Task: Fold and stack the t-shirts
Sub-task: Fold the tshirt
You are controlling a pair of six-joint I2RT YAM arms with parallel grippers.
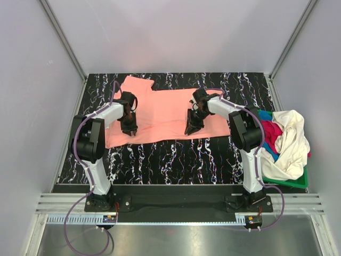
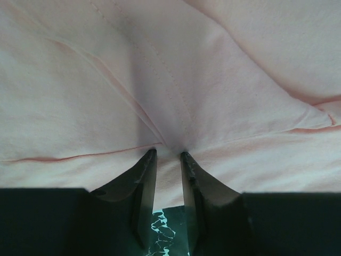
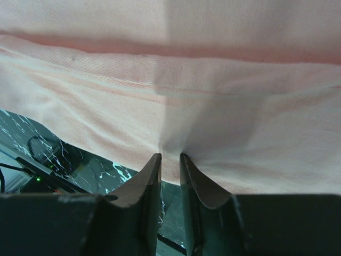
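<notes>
A salmon-pink t-shirt [image 1: 165, 109] lies spread across the black marbled table [image 1: 176, 160]. My left gripper [image 1: 130, 129] is at its near-left part, and my right gripper [image 1: 191, 129] is at its near edge further right. In the left wrist view the left gripper [image 2: 168, 154] is part open over the pink cloth [image 2: 176, 90], with creases running out from the tips. Seen from the right wrist, the right gripper [image 3: 170, 156] is likewise part open at the pink cloth [image 3: 213, 106]. Cream-white [image 1: 290, 138], magenta [image 1: 270, 133] and blue [image 1: 268, 152] t-shirts are heaped at the right.
The heap sits in a green plastic basket [image 1: 290, 183] at the table's right edge. Grey walls with metal frame posts enclose the table on three sides. Bare tabletop [image 1: 176, 154] shows between the pink shirt and the arm bases.
</notes>
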